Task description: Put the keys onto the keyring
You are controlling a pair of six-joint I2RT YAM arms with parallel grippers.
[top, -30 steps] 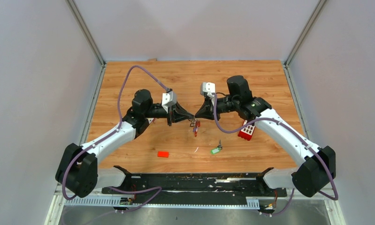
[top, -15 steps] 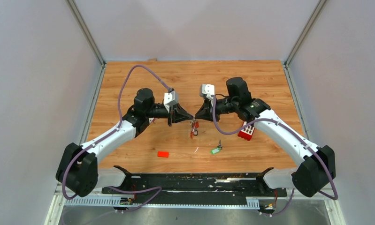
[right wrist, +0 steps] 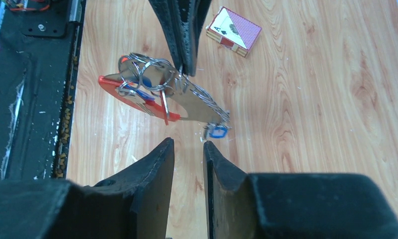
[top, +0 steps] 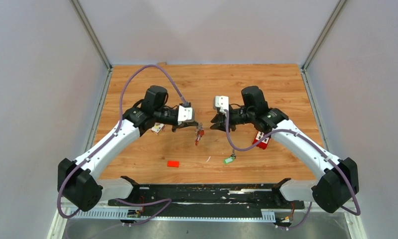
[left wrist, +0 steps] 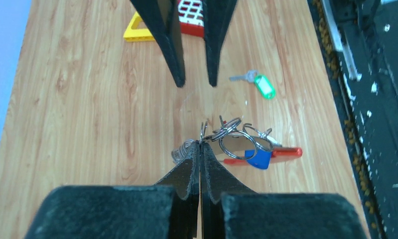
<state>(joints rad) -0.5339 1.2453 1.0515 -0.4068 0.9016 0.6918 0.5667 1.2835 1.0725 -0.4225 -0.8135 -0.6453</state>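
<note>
The keyring (left wrist: 235, 141) is a bunch of metal rings with a red strap, a grey chain strip and a blue tag. It hangs from my left gripper (left wrist: 200, 145), which is shut on one of its rings above the wooden table. From above, this keyring (top: 199, 136) dangles just below the left gripper (top: 195, 127). My right gripper (right wrist: 188, 144) stands open a short way from the keyring (right wrist: 152, 92), touching nothing. A key with a green tag (top: 229, 160) lies flat on the table nearer the arm bases, and this green-tagged key (left wrist: 263, 85) is apart from both grippers.
A small red block (top: 173, 163) lies near the front. A red studded brick (top: 260, 140) sits under the right arm. A playing-card box (top: 158, 129) lies by the left arm, also seen as the card box (right wrist: 233, 30). A yellow triangle piece (left wrist: 136, 33) lies beside the brick.
My right gripper has opened, let go of the keyring and stayed about where it was. The left gripper has stayed shut on the keyring and shifted slightly left with it.
</note>
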